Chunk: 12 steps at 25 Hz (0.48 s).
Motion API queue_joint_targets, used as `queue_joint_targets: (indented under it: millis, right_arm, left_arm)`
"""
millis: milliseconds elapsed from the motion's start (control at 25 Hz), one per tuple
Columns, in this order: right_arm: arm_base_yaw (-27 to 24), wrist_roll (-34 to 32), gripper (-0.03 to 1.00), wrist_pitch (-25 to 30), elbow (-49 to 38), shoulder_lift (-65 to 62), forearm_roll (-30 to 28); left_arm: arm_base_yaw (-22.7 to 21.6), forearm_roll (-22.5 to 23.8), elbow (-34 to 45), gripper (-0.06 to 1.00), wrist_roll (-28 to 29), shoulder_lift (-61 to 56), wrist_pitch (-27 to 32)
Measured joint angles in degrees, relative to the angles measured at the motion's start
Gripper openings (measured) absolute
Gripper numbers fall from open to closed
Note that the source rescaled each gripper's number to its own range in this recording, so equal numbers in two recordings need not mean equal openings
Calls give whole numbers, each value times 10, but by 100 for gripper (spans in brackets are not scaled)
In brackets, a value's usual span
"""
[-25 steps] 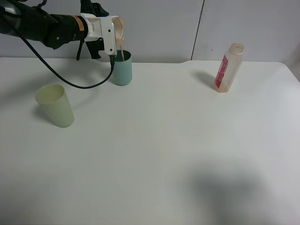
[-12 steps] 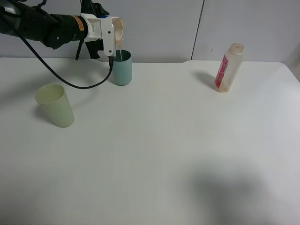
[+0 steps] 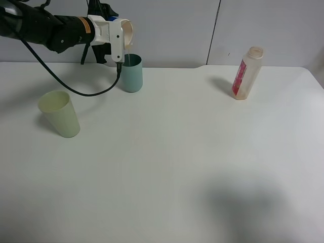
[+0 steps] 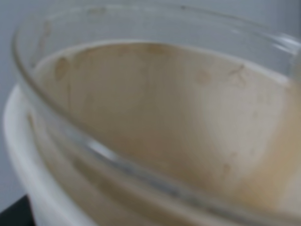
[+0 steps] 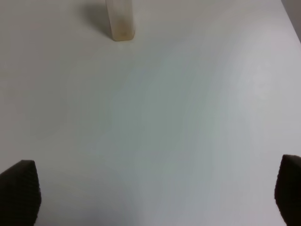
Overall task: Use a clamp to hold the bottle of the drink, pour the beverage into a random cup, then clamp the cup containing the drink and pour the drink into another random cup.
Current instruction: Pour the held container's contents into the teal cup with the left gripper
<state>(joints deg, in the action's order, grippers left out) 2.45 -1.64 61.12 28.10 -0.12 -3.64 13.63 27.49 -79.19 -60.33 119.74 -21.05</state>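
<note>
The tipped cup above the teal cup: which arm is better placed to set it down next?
Left. Its end effector holds the tipped cup over the teal cup; the right end effector hangs open far away.

**Setting: white surface against grey panelled wall**

A plain white surface (image 3: 167,167) fills most of the exterior high view. Behind it stands a pale grey wall (image 3: 172,30) with a vertical seam (image 3: 214,31). A soft shadow (image 3: 243,202), source unclear, darkens the near side.
</note>
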Motion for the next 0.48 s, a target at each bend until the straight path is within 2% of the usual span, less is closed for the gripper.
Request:
queue_joint_targets:
  millis: [480]
  right_arm:
    - [0, 0, 100, 0, 0, 0, 0]
  left_arm:
    - [0, 0, 0, 0, -24, 0, 0]
